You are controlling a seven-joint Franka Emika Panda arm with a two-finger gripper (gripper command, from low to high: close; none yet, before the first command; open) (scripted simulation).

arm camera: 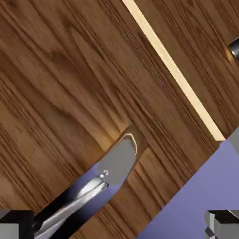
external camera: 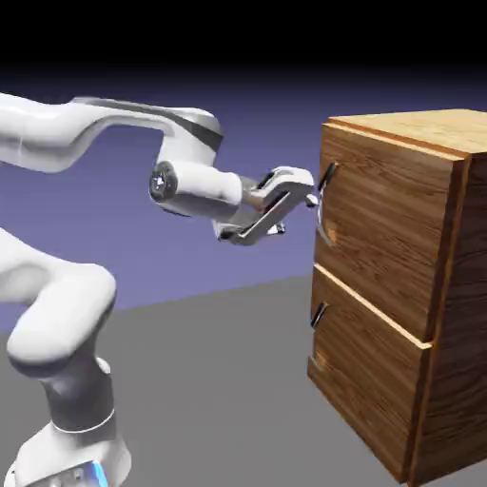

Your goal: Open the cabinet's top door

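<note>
Spread wide, the gripper (external camera: 296, 214) hangs just before the cabinet's (external camera: 380, 285) upper handle, apparently not gripping it, though their contact is hard to judge. That handle (arm camera: 91, 184), a glossy, curved bar of dark and silver metal, runs between the fingertips in the hand view. The top door (external camera: 385, 224) sits shut above the lower panel (external camera: 366, 376); both show reddish-brown grain, divided by a pale, straight edge (arm camera: 175, 70).

The white arm (external camera: 195, 133) enters at the exterior view's upper left and bends near the upper middle (its base stands lower left). The gripper (external camera: 294, 204) points right, rolled aslant, its fingertips (arm camera: 228, 226) wide apart at the hand view's bottom corners.
</note>
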